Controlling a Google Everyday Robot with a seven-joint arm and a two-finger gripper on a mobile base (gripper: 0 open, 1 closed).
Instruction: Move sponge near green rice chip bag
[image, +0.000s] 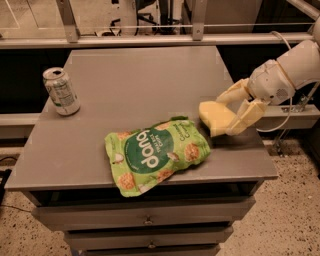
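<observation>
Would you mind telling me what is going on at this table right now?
The robot's arm reaches in from the right, and its gripper is letting go of the sponge at the right side of the grey table. The sponge sits just beyond the upper right corner of the green rice chip bag, which lies flat near the front edge. Whether the sponge rests on the tabletop is unclear. A silver can stands upright at the far left.

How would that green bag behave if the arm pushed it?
The bag looks puffy and crinkled, so it would probably dent and slide rather than roll. It seems light for its size, so it is likely easy to shove across the smooth table. The gripper, close beside it, is letting go of the sponge.
</observation>
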